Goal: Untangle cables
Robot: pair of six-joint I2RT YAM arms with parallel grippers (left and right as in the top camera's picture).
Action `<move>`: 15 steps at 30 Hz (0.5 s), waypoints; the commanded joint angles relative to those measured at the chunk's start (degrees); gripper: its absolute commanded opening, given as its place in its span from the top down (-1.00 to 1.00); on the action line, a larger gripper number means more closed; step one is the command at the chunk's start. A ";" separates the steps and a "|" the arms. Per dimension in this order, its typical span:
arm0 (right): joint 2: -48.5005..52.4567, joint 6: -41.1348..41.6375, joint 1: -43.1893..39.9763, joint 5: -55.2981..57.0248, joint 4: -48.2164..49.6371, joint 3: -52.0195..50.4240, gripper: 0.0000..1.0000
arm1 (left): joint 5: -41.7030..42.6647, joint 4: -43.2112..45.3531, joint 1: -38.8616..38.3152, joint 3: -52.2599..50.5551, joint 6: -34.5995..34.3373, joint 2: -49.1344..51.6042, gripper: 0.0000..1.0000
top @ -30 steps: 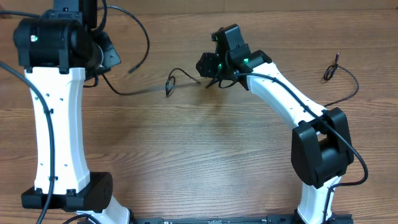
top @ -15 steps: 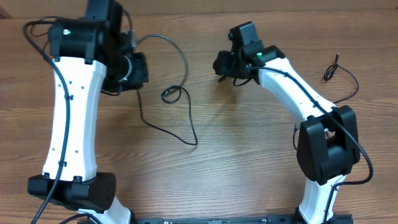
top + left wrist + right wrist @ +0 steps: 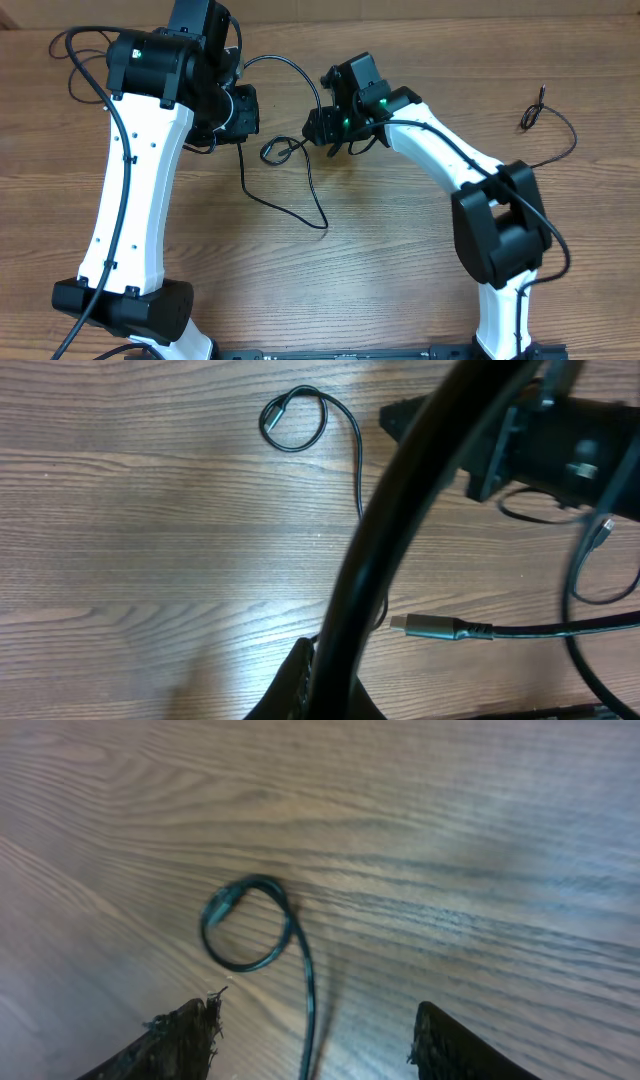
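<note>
A thin black cable [image 3: 300, 205] lies on the wooden table, one end curled into a small loop [image 3: 275, 152]. My left gripper [image 3: 238, 112] is shut on a black cable [image 3: 400, 530] that rises blurred out of its jaws. A silvery plug [image 3: 430, 627] lies close beside it. My right gripper [image 3: 318, 130] hovers open just right of the loop. In the right wrist view the loop [image 3: 245, 920] sits ahead of the fingers [image 3: 185, 1040], and its strand [image 3: 305, 1010] runs down between them untouched. Another black cable [image 3: 560, 140] lies apart at the far right.
The two white arms stand close together over the back middle of the table. A black cable [image 3: 290, 68] arcs in the air between the two grippers. The right gripper's dark body [image 3: 560, 450] shows at the upper right of the left wrist view.
My left arm has swung right and back with its cable, dragging the strand into a long V. My right gripper has moved left to the loop and opened wider.
</note>
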 commanded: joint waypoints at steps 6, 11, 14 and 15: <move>3.98 -0.61 1.92 -1.40 1.18 0.68 -0.12 | -0.83 0.09 0.68 -0.17 -0.87 0.04 0.92; 7.10 -0.35 3.28 1.77 0.83 0.66 0.05 | -0.83 0.07 0.70 -0.17 -0.87 0.04 0.92; 8.24 -0.15 3.74 1.42 0.70 0.68 0.25 | -1.36 0.07 0.70 -0.17 -0.87 0.04 0.91; 8.24 -0.15 3.78 1.42 0.66 0.66 0.31 | -1.81 0.07 0.68 -0.17 -0.90 0.04 0.92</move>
